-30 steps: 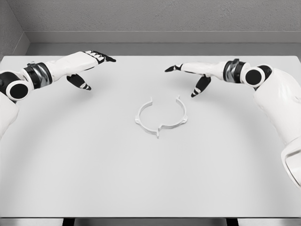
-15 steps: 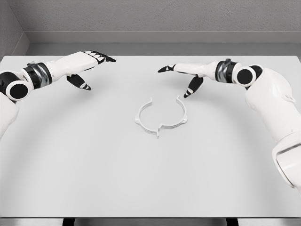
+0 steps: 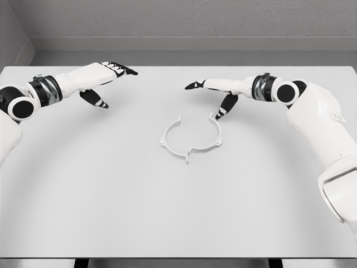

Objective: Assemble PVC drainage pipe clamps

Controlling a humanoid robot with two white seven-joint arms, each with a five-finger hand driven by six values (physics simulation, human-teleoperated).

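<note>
A white C-shaped pipe clamp (image 3: 191, 140) lies flat at the middle of the white table (image 3: 178, 195), its gap facing away from me. My right hand (image 3: 215, 95) hovers just behind the clamp's right end, fingers spread and holding nothing; its thumb tip points down close to that end. My left hand (image 3: 109, 78) floats at the back left, well away from the clamp, also open with fingers stretched out.
A grey wall (image 3: 178, 22) runs behind the table's far edge. The table's near edge lies at the bottom of the view.
My right hand has slid leftward and slightly forward, closing in on the clamp's right end. The left arm and the clamp have stayed where they were.
</note>
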